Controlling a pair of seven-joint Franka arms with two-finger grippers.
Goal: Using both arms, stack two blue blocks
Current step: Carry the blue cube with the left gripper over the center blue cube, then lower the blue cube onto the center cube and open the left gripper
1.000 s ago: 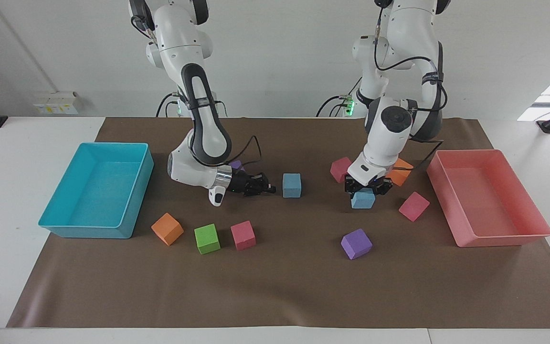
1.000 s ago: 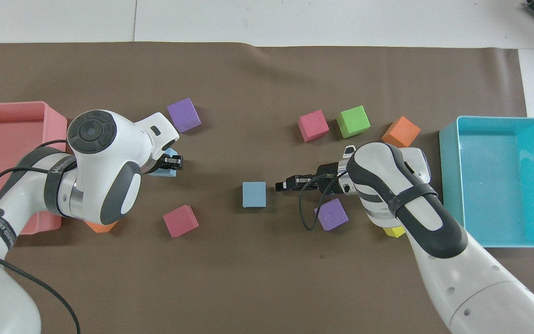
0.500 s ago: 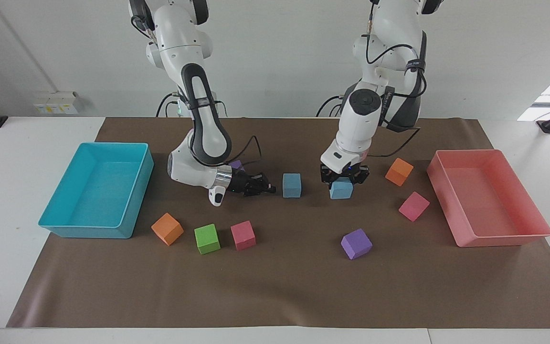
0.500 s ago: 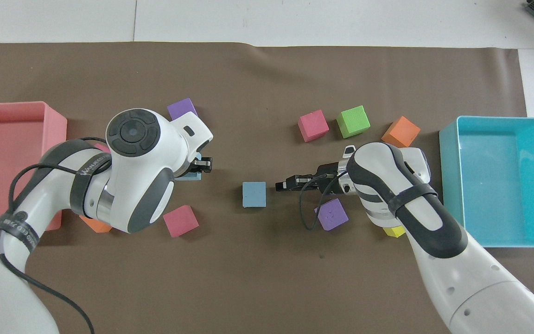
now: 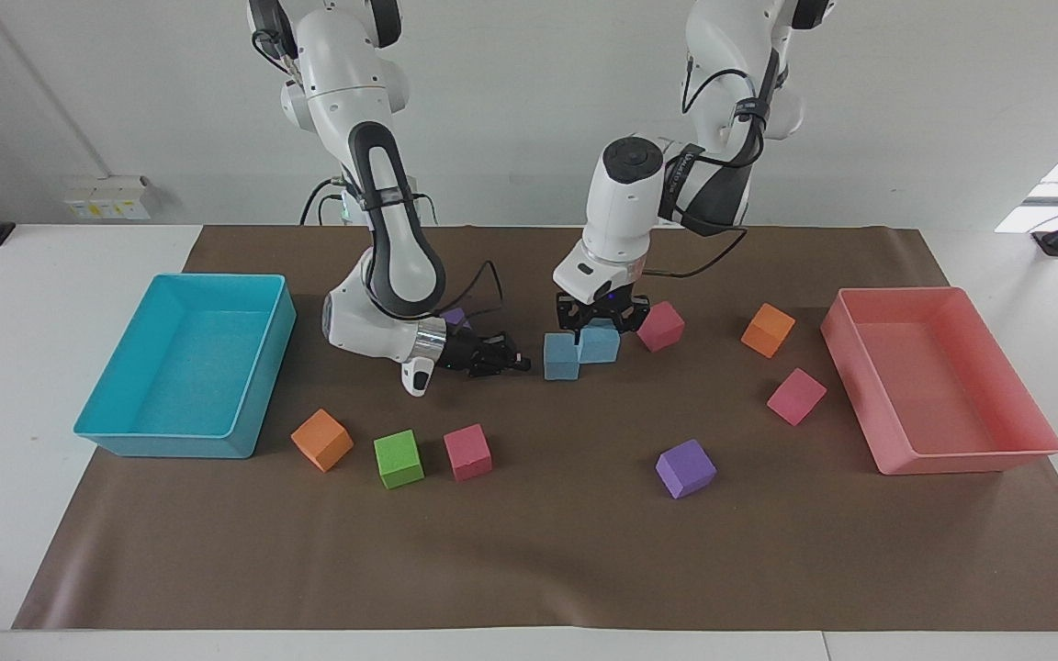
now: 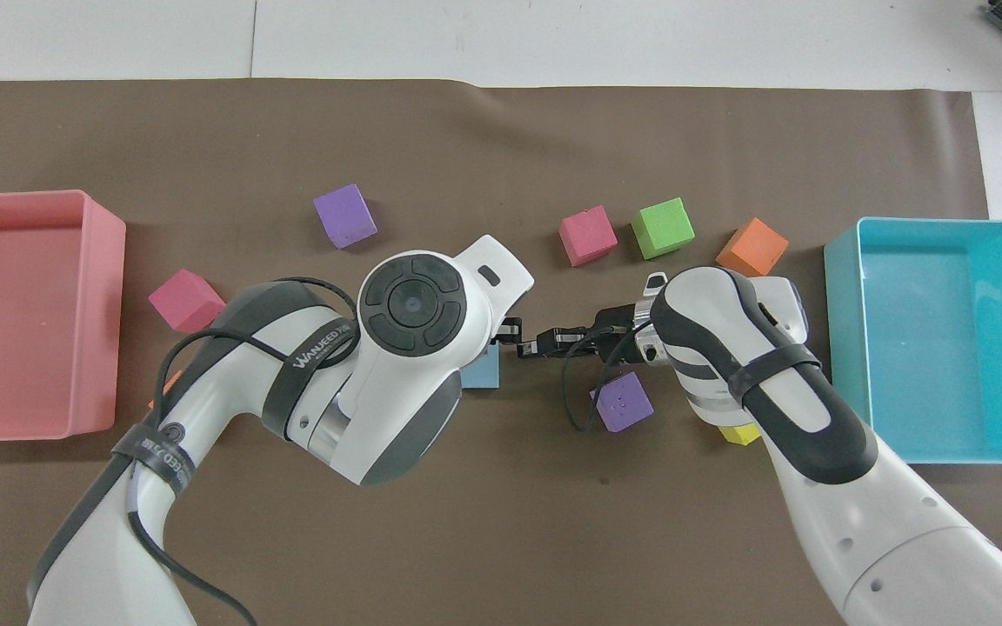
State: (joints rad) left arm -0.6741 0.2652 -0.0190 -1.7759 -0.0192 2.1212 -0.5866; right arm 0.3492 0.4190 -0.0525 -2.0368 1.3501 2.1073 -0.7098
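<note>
One light blue block (image 5: 560,358) rests on the brown mat at mid-table; only part of it shows in the overhead view (image 6: 484,374). My left gripper (image 5: 599,323) is shut on the second blue block (image 5: 601,345). It holds that block well above the mat, close beside the resting one on the side toward the left arm's end. In the overhead view the left arm hides the held block. My right gripper (image 5: 518,360) lies low and level, pointing at the resting block from the right arm's end with a small gap, and waits; it also shows in the overhead view (image 6: 525,348).
A turquoise tray (image 5: 171,446) stands at the right arm's end and a pink tray (image 5: 951,459) at the left arm's end. Pink (image 5: 659,325), orange (image 5: 768,329), pink (image 5: 795,396), purple (image 5: 685,467), orange (image 5: 320,439), green (image 5: 398,457), pink, purple and yellow cubes lie scattered.
My left arm has carried its blue block from the left arm's end of the mat to the middle, right beside the resting blue block. The right arm has not moved.
</note>
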